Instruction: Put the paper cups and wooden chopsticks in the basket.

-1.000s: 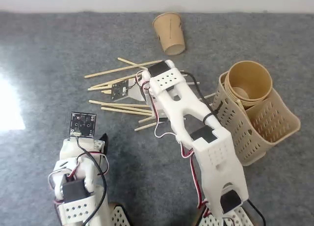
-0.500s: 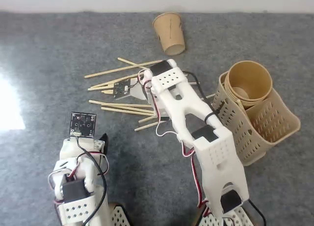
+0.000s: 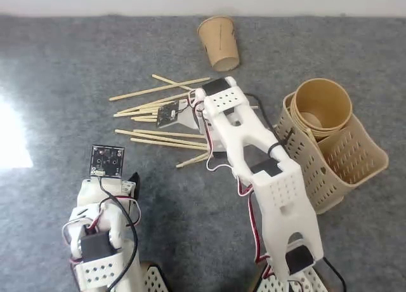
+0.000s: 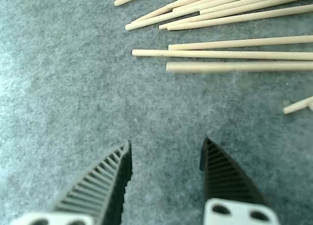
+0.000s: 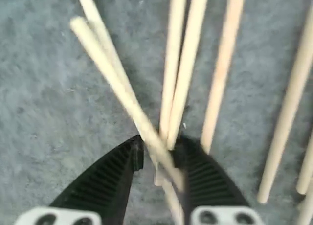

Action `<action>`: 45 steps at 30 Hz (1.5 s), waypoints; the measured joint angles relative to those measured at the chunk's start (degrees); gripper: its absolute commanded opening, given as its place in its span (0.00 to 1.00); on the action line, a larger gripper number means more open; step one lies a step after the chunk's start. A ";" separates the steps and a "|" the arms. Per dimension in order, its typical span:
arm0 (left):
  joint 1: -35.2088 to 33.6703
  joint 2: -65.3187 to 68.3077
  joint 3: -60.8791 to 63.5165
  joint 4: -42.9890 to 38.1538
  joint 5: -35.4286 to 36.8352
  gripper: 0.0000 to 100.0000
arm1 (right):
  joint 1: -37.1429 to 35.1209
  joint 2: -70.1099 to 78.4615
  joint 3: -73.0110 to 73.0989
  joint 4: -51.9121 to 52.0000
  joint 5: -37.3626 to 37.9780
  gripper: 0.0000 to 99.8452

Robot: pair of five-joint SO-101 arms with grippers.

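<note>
Wooden chopsticks are sitting between the closing fingers of the right end effector, hidden from above by its arm. Left end effector is gaping.

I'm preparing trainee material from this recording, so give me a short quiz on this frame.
1. True or false: the left gripper holds a chopstick.
2. Where is the paper cup that is outside the basket? A: standing upright beside the left arm. B: lying on its side on the carpet, beyond the wooden chopsticks. C: held in a gripper.
3. Fill in: the right gripper has ____ between its fingers.

Key: 1 false, it is open over bare carpet. 2 B. 3 wooden chopsticks.
</note>
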 measured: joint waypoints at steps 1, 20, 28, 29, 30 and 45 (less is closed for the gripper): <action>0.00 0.00 0.00 0.00 0.00 0.22 | 0.00 0.00 0.26 0.00 0.18 0.01; 0.00 0.00 0.00 0.00 0.00 0.22 | -0.62 -9.85 0.53 1.32 0.35 0.01; 0.00 0.00 0.00 0.00 0.00 0.22 | -2.99 -18.29 0.53 2.37 -2.29 0.01; 0.00 0.00 0.00 0.00 0.00 0.22 | -3.16 -19.34 0.53 2.46 -2.64 0.01; 0.00 0.00 0.00 0.00 0.00 0.22 | -3.25 -20.22 0.53 2.81 -2.81 0.01; 0.00 0.00 0.00 0.00 0.00 0.22 | -3.60 -32.79 -4.75 9.05 -8.44 0.01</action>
